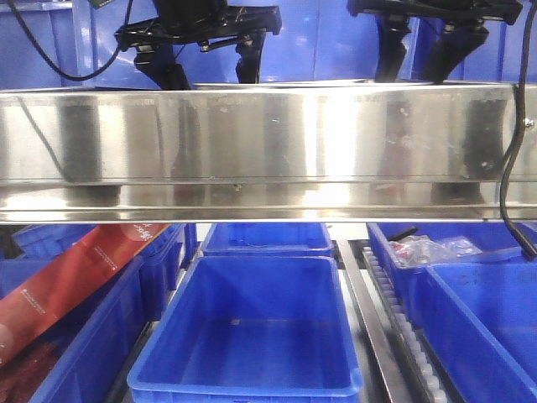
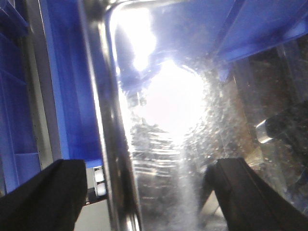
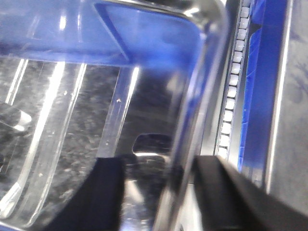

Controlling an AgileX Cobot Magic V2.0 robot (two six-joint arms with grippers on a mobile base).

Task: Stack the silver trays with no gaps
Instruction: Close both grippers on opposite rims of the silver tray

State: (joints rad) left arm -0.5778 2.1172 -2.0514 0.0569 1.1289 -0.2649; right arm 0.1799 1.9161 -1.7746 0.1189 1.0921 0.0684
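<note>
A silver tray (image 2: 168, 144) fills the left wrist view, with strong glare on its floor and its left rim (image 2: 108, 120) running top to bottom. My left gripper (image 2: 151, 166) is open, one finger outside that rim and one over the tray floor. In the right wrist view the tray (image 3: 72, 96) shows its right rim (image 3: 202, 96). My right gripper (image 3: 159, 163) is open and straddles that rim without closing on it. In the front view both grippers, left (image 1: 208, 65) and right (image 1: 419, 57), hang just above the steel rail. It hides the tray except for a thin silver edge (image 1: 336, 82).
A broad shiny steel rail (image 1: 268, 151) crosses the front view. Below it stand blue bins (image 1: 252, 327), one on the left holding a red bag (image 1: 75, 277), one on the right holding wrapped items (image 1: 436, 250). A roller track (image 3: 233, 82) runs beside the tray.
</note>
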